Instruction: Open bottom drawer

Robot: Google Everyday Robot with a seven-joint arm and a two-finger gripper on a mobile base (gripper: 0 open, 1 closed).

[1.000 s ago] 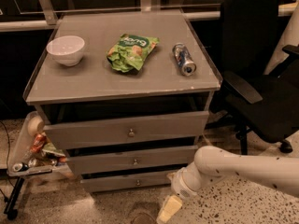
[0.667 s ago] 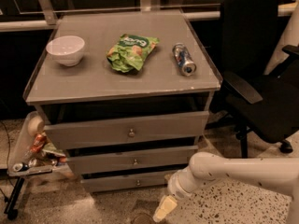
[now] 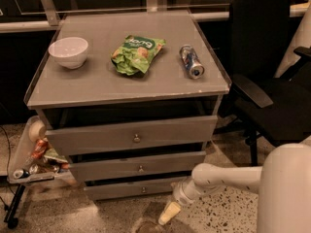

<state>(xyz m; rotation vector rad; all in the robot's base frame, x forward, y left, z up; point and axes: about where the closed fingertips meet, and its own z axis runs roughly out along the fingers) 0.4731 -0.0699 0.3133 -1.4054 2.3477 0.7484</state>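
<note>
Since the earlier frames the arm has been swung a little to the left, so that the gripper [image 3: 166, 213] has been brought closer to the cabinet's lower right corner. Nothing else has been shifted.

The gripper is held low, just above the speckled floor, in front of and slightly below the right end of the bottom drawer [image 3: 116, 190]. It is not touching the drawer. The jaws are wide apart. The low, tilted pose is probably explained by the target: the bottom drawer is the slimmest front, set nearest the floor, and it can only be reached from down there.

The bottom drawer appears shut, its front set back beneath the middle drawer [image 3: 107, 169] and the top drawer [image 3: 92, 139]. Its small round knob [image 3: 143, 190] sits at the centre of the front, to the left of and above the gripper, so the task is judged not yet begun in earnest. A further move leftward and slightly upward would be needed before the knob could be taken, and the overhanging middle drawer front leaves little room for error.

On the desk [image 3: 97, 89] a white bowl [image 3: 68, 51], a green snack bag [image 3: 137, 54] and a can [image 3: 191, 61] lying on its side are left well apart. A black chair [image 3: 265, 67] stands to the right of the cabinet.
</note>
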